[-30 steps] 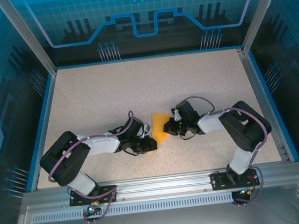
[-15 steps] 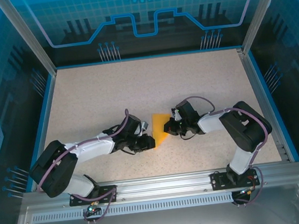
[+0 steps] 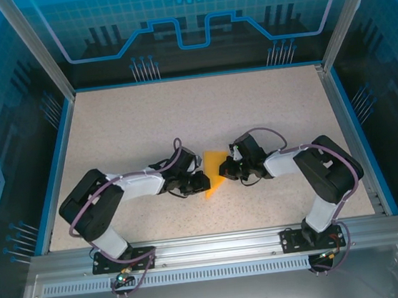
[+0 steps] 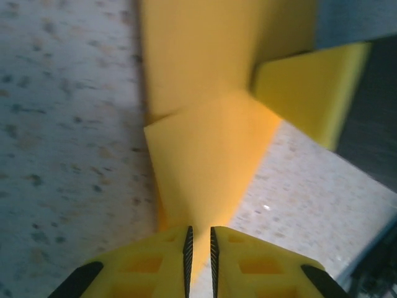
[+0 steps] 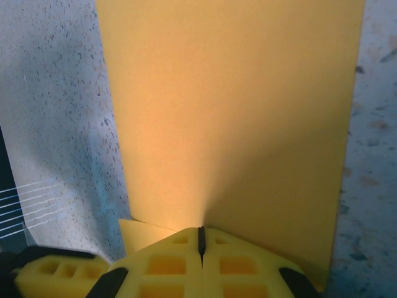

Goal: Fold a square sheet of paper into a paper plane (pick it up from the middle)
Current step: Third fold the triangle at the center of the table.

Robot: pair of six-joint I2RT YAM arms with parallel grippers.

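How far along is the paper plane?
Early. The paper is already folded, with layers overlapping. Right now the left gripper is closing at one side of it and the right gripper pinches the other. It is not yet a pointed dart, so more folds remain.

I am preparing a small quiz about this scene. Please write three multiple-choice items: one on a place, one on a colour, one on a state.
1. Where is the paper?
A. At the table's far left corner.
B. Between the left gripper and the right gripper.
C. On the near rail.

2. What colour is the paper?
A. White.
B. Blue.
C. Orange-yellow.

3. How is the right gripper?
A. Shut on the paper.
B. Wide open.
C. Shut, away from the paper.

Key:
1 B, the top view shows the paper between the two grippers.
2 C, every view shows it orange-yellow.
3 A, the right wrist view shows the fingers pressed together on the paper's edge.
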